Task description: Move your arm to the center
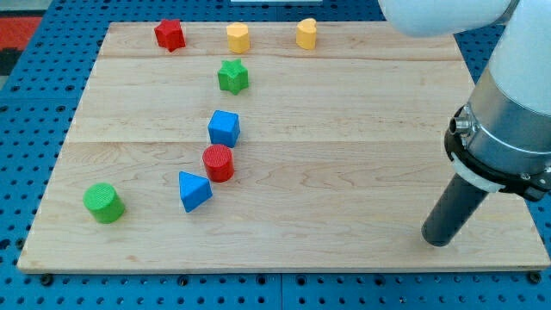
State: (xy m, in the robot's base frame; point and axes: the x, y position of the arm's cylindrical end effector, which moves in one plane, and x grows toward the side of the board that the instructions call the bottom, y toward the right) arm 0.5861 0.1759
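My tip on bare board

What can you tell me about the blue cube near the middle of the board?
The blue cube looks like matte plastic, with a lighter top face and darker sides. It sits flat on the wooden board, left of centre, turned slightly askew. The red cylinder stands just below it, very close or barely touching. The green star lies above, apart. My tip is far off toward the view's lower right.
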